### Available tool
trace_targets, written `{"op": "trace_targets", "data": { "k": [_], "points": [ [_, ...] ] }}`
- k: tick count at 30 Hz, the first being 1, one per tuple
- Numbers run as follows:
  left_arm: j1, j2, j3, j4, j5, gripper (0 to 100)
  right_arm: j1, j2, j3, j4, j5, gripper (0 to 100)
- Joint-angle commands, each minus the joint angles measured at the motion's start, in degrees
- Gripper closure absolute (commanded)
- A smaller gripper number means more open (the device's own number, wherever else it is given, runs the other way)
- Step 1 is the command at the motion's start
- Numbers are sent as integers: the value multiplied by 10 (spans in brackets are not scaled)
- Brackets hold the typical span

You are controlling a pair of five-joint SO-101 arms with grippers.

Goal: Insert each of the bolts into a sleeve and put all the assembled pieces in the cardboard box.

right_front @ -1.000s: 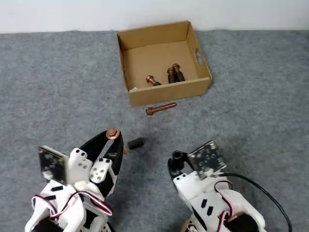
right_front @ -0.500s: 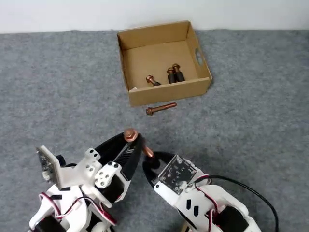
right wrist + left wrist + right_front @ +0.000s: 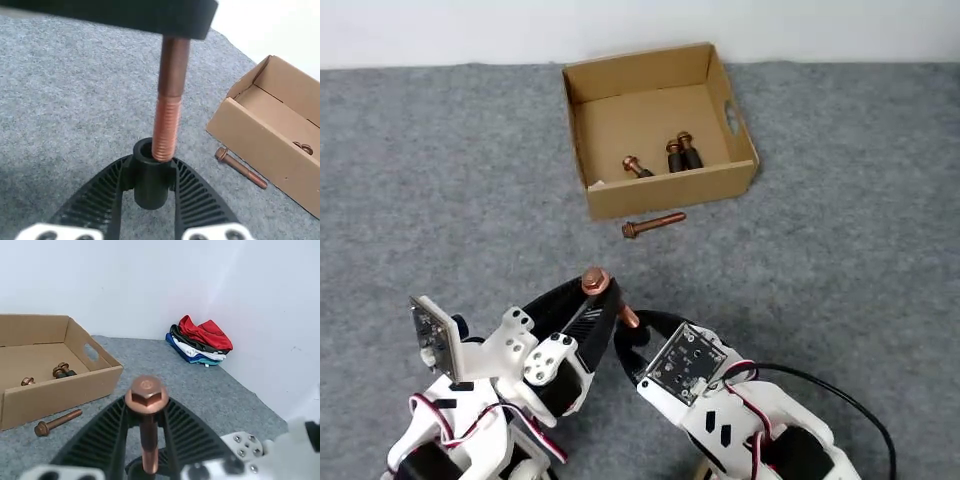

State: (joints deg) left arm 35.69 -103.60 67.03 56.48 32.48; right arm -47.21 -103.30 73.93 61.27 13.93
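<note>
likely a home room: grey carpet [image 3: 440,180], white walls [image 3: 100,280], folded clothes [image 3: 200,342].

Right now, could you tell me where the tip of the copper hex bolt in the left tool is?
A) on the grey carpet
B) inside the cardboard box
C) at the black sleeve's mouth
C: the copper hex-head bolt ends at the mouth of the black cylindrical sleeve in the right tool.
</note>
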Motion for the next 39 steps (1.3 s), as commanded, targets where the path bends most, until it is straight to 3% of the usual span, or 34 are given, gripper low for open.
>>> {"op": "trace_targets", "data": {
  "k": [1,28,39],
  "points": [
    [-1,0,-7,4,0,994,-1,-5,-24,-14,7,990],
    [5,1,18,35,-25,994,15,-5,-25,-18,8,990],
    [45,4,54,92,-123,955,15,-5,-22,-18,8,990]
  ]
}}
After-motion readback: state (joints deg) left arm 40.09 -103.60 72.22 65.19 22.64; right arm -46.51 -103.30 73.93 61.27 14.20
